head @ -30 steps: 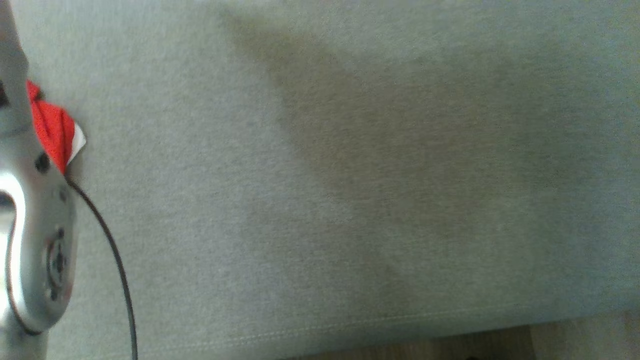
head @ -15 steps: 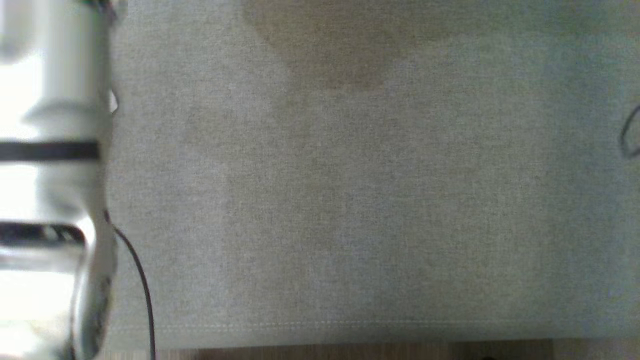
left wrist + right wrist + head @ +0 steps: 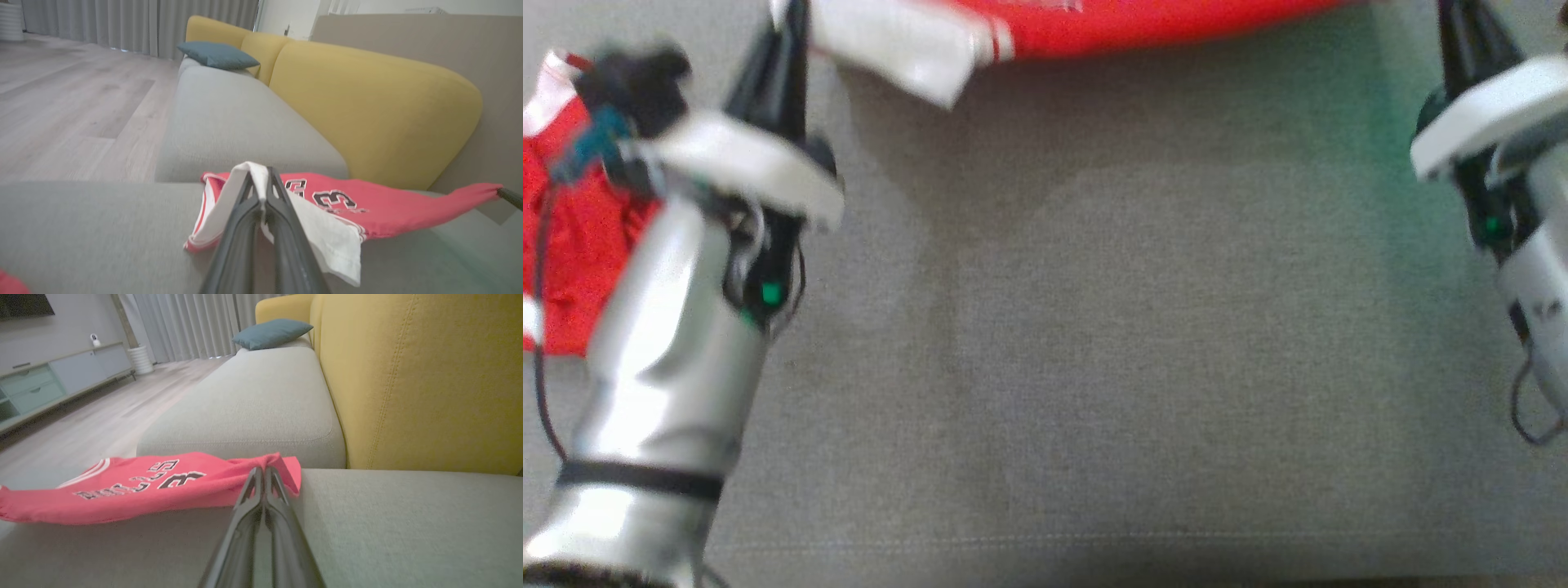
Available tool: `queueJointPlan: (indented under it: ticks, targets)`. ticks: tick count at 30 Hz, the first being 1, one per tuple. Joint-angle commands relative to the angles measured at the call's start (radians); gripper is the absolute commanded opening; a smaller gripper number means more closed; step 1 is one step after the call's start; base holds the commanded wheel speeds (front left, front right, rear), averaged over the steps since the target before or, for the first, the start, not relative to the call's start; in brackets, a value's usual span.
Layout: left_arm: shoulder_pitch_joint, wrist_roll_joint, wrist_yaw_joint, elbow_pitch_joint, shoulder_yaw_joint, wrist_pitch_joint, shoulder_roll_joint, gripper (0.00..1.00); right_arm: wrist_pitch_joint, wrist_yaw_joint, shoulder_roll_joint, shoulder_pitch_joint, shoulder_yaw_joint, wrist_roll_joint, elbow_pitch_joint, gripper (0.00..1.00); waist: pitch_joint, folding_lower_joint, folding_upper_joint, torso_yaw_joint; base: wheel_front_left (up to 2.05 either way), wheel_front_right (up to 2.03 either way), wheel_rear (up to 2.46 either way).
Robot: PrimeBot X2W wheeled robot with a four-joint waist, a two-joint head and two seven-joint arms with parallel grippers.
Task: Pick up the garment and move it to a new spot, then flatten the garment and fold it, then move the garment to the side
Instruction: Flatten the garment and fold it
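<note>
Against half a second before, found the head view changed, a move of the arms and the garment: then, bare grey cushion with a pale forearm at 9 o'clock; now, both arms in view and the red garment (image 3: 1143, 24) along 12 o'clock. Saw the left pincer (image 3: 259, 179) pressed together on a white-trimmed edge of the garment, between 10 and 11 o'clock in the head view. Saw the right pincer (image 3: 262, 471) likewise pressed together, pinching a bunched red corner, at 2 o'clock in the head view. Found the garment stretched between the two, number and lettering facing up, sagging low over the grey seat cushion (image 3: 1143, 343); could not tell whether touching it. Noted more red cloth (image 3: 564, 237) with white trim at 9 o'clock beside the left forearm (image 3: 662, 351); could not tell whether part of the same garment. Noted a stitched seam (image 3: 1045, 541) along the cushion's front edge at 6 o'clock. Beyond, in the wrist views, made out a yellow backrest (image 3: 367, 110) behind the seat, a second seat cushion (image 3: 253, 400) in grey with a blue pillow (image 3: 271, 332) at its far end, a pale wood floor (image 3: 61, 102), grey curtains (image 3: 184, 322) and a low cabinet (image 3: 49, 375) against the wall.
</note>
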Motion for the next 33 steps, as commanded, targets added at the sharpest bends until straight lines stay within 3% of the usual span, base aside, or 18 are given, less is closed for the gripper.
queueJointPlan:
  ticks: [1, 10, 16, 24, 33]
  targets:
    - [0.01, -0.012, -0.005, -0.045, 0.007, 0.001, 0.061, 0.0, 0.004, 0.004, -0.03, 0.021, 0.033, 0.016, -0.037, 0.0, -0.042, -0.0001, 0.0, -0.003, 0.0, 0.0, 0.0]
    - [0.248, -0.098, -0.006, -0.198, -0.159, 0.09, 0.189, 0.0, 0.079, 0.004, -0.173, 0.185, 0.246, 0.114, -0.066, 0.0, -0.156, -0.0001, 0.0, 0.005, 0.0, 0.0, 0.0]
    - [0.344, -0.154, -0.006, -0.332, -0.234, 0.177, 0.28, 0.0, 0.12, 0.004, -0.223, 0.243, 0.342, 0.134, -0.059, 0.0, -0.208, -0.0001, 0.0, 0.009, 0.0, 0.0, 0.0]
    - [0.443, -0.214, -0.005, -0.497, -0.272, 0.28, 0.381, 0.0, 0.197, 0.004, -0.247, 0.289, 0.426, 0.187, -0.074, 0.0, -0.257, -0.0001, 0.0, -0.004, 0.0, 0.0, 0.0]
    - [0.542, -0.268, 0.01, -0.615, -0.289, 0.377, 0.47, 0.0, 0.376, 0.004, -0.313, 0.348, 0.516, 0.32, -0.19, 0.0, -0.318, -0.0001, 0.0, -0.016, 0.0, 0.0, 0.0]
